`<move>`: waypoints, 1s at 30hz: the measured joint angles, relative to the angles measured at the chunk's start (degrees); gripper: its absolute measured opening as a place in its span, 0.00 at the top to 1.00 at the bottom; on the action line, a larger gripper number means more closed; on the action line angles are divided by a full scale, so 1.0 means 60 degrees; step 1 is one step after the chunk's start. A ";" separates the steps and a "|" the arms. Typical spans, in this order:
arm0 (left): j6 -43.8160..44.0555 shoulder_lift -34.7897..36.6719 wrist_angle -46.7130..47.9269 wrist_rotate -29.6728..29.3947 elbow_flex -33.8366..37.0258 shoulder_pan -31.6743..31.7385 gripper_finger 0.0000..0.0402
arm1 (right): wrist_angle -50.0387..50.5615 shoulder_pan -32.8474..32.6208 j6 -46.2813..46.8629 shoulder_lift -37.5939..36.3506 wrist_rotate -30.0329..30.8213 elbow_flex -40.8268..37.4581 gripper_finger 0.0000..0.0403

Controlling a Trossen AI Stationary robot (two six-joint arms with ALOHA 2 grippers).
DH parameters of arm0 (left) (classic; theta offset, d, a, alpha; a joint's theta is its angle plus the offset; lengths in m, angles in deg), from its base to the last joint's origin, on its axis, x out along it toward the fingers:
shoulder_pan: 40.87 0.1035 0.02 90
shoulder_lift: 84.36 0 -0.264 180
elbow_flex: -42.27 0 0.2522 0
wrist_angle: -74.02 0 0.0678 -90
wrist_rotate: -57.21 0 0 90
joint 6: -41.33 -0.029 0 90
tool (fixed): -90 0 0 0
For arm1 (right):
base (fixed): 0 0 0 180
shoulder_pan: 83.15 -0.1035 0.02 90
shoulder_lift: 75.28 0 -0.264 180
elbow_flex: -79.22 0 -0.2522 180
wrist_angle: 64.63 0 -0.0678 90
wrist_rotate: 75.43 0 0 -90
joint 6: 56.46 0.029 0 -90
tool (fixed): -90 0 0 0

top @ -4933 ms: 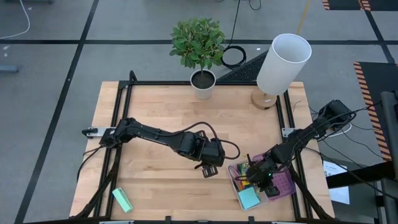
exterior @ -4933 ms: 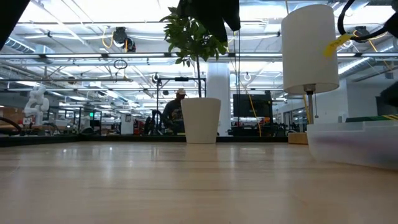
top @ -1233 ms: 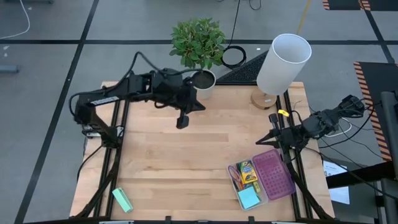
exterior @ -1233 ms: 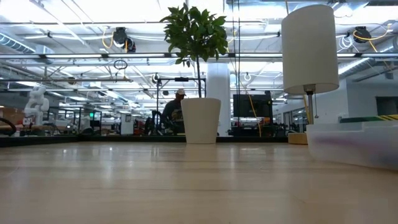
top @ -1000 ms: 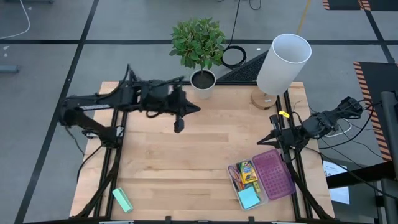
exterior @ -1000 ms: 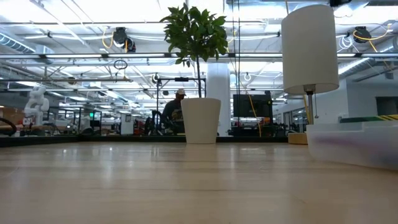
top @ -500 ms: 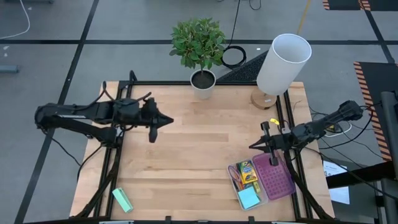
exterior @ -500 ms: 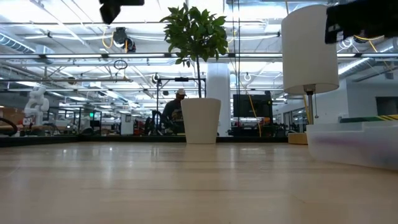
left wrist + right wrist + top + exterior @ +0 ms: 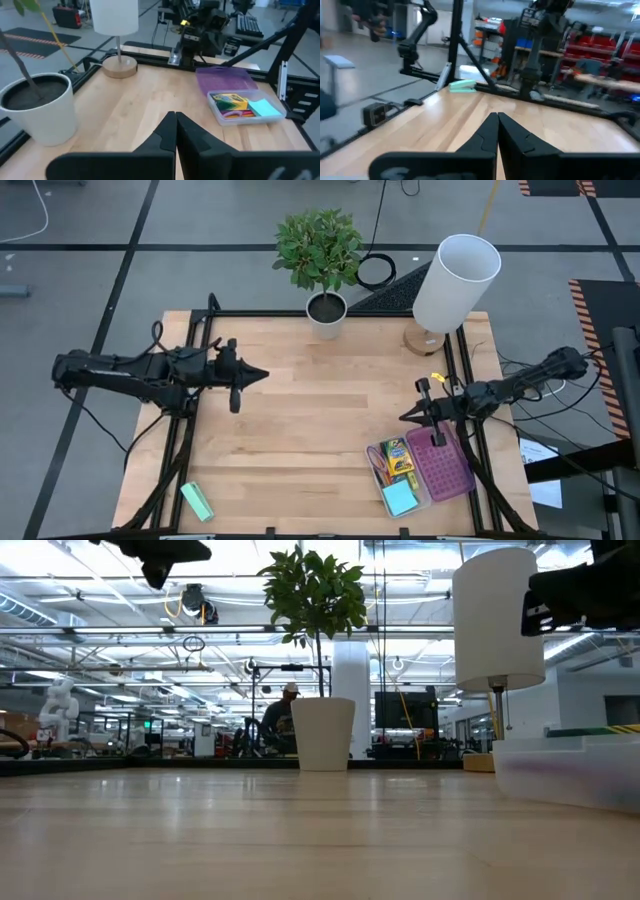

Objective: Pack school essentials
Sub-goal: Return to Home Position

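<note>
Since half a second ago: left gripper [image 9: 250, 375] drawn slightly further back toward the table's left edge; right gripper [image 9: 407, 416] almost unchanged beside the right rail. Both sets of fingers pressed together, nothing held, confirmed in each wrist view [image 9: 175, 131] [image 9: 497, 131]. Case [image 9: 437, 463]: clear, purple lid laid open, at the near right of the table [image 9: 300, 430]; contains crayon box [image 9: 399, 452], pencils [image 9: 382, 470] and light-blue sticky-note pad [image 9: 401, 499]. Left wrist view shows the same contents from the side, crayon box [image 9: 230, 101] beside pad [image 9: 263, 107]; low view shows the case's wall [image 9: 570, 772] and the crayon box's top above it. Mint-green block [image 9: 197, 501] at the near left corner, well apart from the case. Far edge: potted plant [image 9: 321, 255], white lamp [image 9: 455, 280]. Low view shows the workshop hall beyond, with a person [image 9: 279, 720] behind the pot.
</note>
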 joint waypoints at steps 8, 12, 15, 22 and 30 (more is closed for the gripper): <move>0.0132 0.0317 -0.0220 -0.0008 0.0414 -0.0002 1.00 | -0.0321 0.0863 0.0264 -0.0117 -0.0835 -0.0394 1.00; 0.0108 0.0312 -0.0225 -0.0008 0.0418 0.0002 1.00 | -0.0290 0.1225 0.0108 -0.0340 -0.1216 -0.0405 1.00; 0.0137 0.0308 -0.0347 -0.0008 0.0418 0.0002 1.00 | -0.0050 0.1399 -0.0004 -0.0647 -0.1255 -0.0409 1.00; 0.0032 0.0312 -0.0728 -0.0009 0.0418 0.0002 1.00 | 0.1041 0.1856 -0.0080 -0.1607 -0.1367 -0.0423 1.00; -0.0072 0.0308 -0.0727 -0.0125 0.0418 0.0002 1.00 | 0.1907 0.3075 -0.0027 -0.2408 -0.2259 -0.0431 1.00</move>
